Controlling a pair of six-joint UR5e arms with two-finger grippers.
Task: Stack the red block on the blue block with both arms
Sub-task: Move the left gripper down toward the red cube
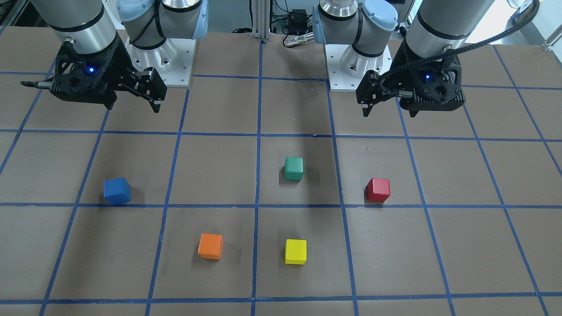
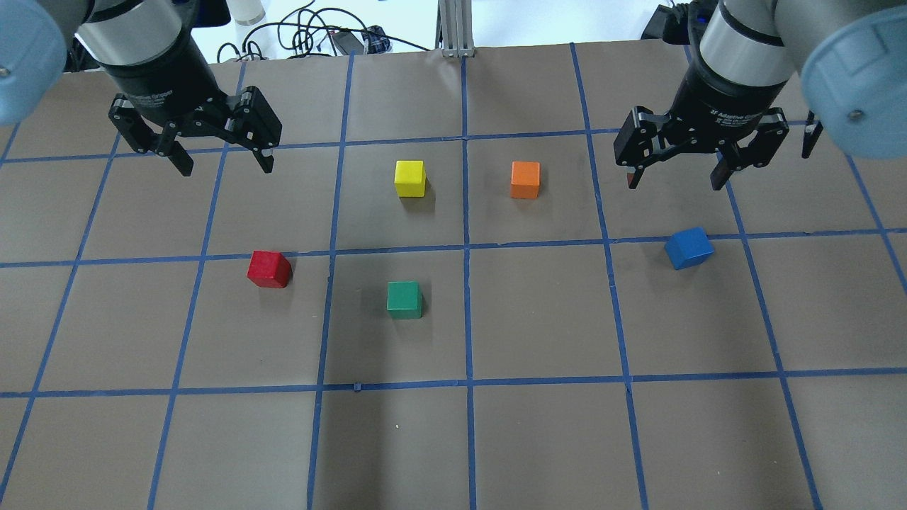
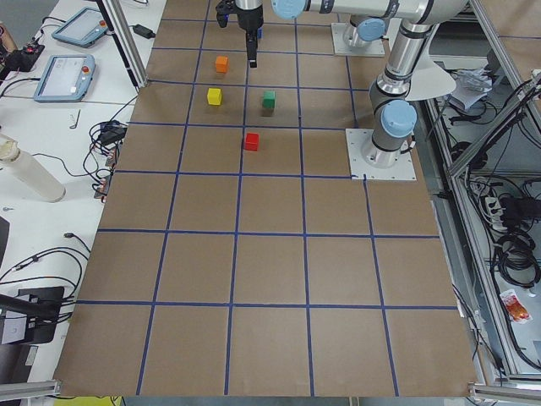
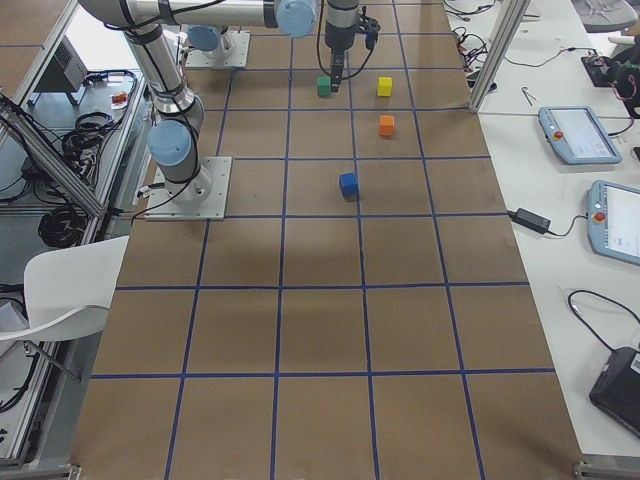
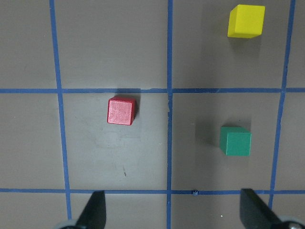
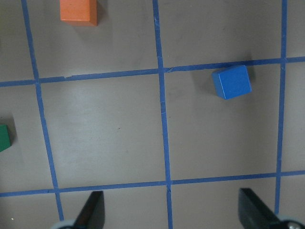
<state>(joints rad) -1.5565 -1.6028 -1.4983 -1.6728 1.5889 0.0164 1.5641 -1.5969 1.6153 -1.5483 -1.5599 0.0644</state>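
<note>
The red block (image 1: pixel 378 189) sits on the brown table on my left side; it also shows in the overhead view (image 2: pixel 269 269) and the left wrist view (image 5: pixel 121 110). The blue block (image 1: pixel 117 191) sits on my right side, slightly rotated, and shows overhead (image 2: pixel 689 248) and in the right wrist view (image 6: pixel 231 82). My left gripper (image 2: pixel 227 166) is open and empty, raised above the table, beyond the red block. My right gripper (image 2: pixel 673 183) is open and empty, raised above the table, just beyond the blue block.
A green cube (image 2: pixel 404 299), a yellow cube (image 2: pixel 410 178) and an orange cube (image 2: pixel 525 179) stand between the two task blocks near the table's middle. Blue tape lines grid the table. The arm bases (image 1: pixel 163 66) stand at the robot's edge.
</note>
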